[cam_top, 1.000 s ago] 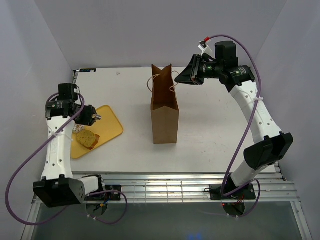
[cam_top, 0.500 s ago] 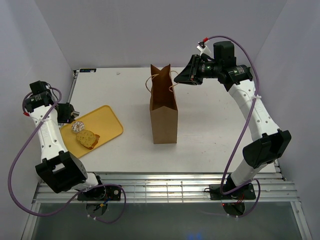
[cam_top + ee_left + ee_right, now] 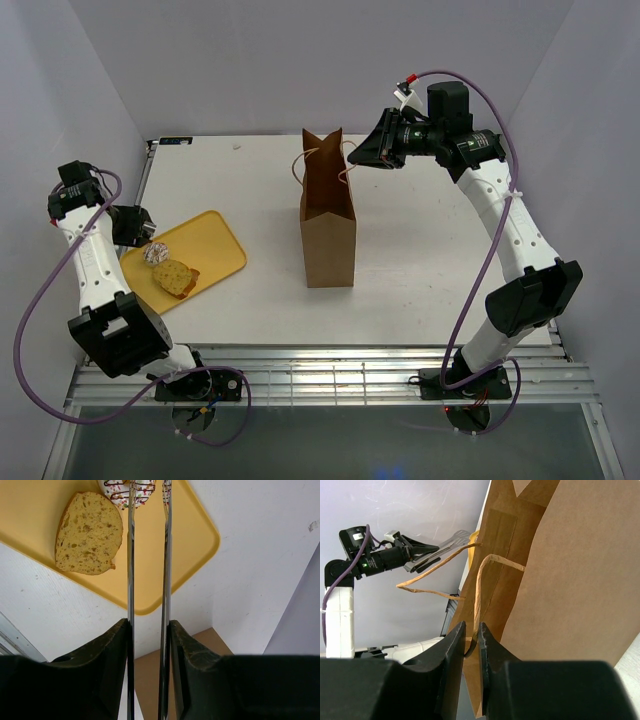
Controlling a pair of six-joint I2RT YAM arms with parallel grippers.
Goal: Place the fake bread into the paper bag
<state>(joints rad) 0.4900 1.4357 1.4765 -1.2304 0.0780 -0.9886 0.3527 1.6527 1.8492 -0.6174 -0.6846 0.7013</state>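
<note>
A thick yellowish slice of fake bread [image 3: 175, 278] [image 3: 89, 534] lies on a yellow tray [image 3: 218, 243] [image 3: 186, 532]. Beside it is a round piece with white icing and sprinkles [image 3: 156, 253] [image 3: 125, 489]. My left gripper [image 3: 131, 224] [image 3: 148, 625] hovers at the tray's left edge, shut on metal tongs [image 3: 131, 555] [image 3: 445, 544]. The tong blades stand slightly apart, their tips over the iced piece. The brown paper bag [image 3: 329, 225] [image 3: 570, 570] stands upright mid-table. At its top right, my right gripper [image 3: 356, 155] [image 3: 471, 630] is shut on one bag handle [image 3: 480, 590].
The bag's other handle [image 3: 303, 165] loops out to the left of the bag mouth. The tray sits near the table's left front corner. Purple walls close in on both sides, and a metal rail [image 3: 350, 375] runs along the near edge.
My left gripper drew back leftward from above the tray to its left edge, then held. The tong blades have parted slightly. My right arm and the bag stayed put.
</note>
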